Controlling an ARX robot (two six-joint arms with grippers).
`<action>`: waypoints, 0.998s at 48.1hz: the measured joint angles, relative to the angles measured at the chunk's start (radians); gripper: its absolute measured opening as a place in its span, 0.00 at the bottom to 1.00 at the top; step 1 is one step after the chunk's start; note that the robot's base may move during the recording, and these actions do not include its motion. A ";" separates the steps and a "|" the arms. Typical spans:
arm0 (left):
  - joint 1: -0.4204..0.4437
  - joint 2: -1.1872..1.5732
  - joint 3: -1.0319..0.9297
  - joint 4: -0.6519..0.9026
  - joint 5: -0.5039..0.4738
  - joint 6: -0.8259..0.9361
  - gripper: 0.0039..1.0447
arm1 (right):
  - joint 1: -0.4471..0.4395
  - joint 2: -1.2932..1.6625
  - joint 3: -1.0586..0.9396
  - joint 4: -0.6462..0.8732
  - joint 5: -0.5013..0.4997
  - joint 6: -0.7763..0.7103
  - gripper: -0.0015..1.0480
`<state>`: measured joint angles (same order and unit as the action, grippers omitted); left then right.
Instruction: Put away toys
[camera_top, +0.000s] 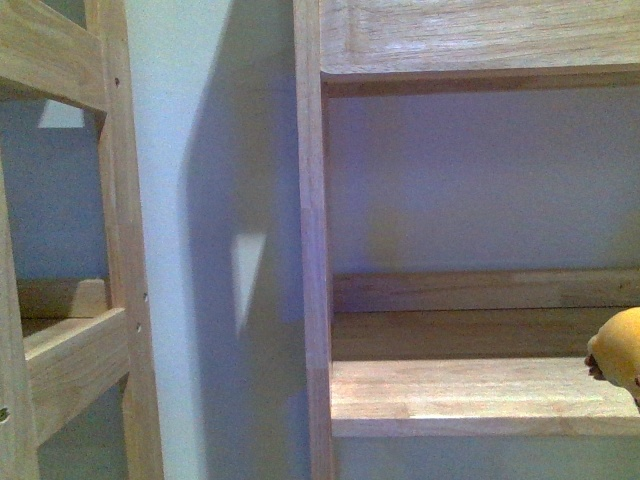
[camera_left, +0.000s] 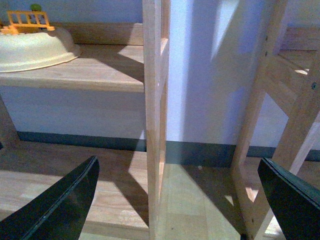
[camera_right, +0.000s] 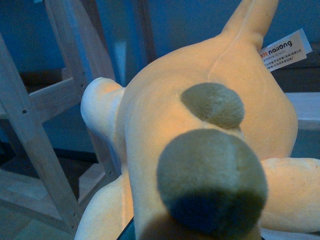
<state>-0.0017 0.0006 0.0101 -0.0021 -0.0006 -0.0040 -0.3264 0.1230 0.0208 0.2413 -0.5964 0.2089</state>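
Found the plush animal (camera_top: 619, 354) peeking in at the right edge of the wooden shelf (camera_top: 470, 395), apparently above it rather than resting there. Filled the right wrist view, paw pads (camera_right: 212, 183) foremost, hiding the right pincer: could not tell whether clenched. Showed the left pincer (camera_left: 177, 161) released and empty, facing the shelf frames. Judged the task unfinished: setting down and letting go both left to do.

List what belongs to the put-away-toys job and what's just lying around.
Job: orange-yellow plush toy; wooden shelf, likely its destination.
Lying about: cream dish with orange fence piece; second wooden rack; left gripper, open and empty.
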 joint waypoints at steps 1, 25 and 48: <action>0.000 0.000 0.000 0.000 0.000 0.000 0.94 | 0.000 0.000 0.000 0.000 0.000 0.000 0.08; 0.000 0.000 0.000 0.000 0.000 0.000 0.94 | -0.024 0.159 0.267 -0.094 0.032 -0.066 0.08; 0.000 0.000 0.000 0.000 0.000 0.000 0.94 | 0.139 0.497 0.793 -0.005 0.167 -0.065 0.08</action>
<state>-0.0017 0.0006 0.0101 -0.0021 -0.0006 -0.0040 -0.1871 0.6201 0.8143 0.2367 -0.4290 0.1440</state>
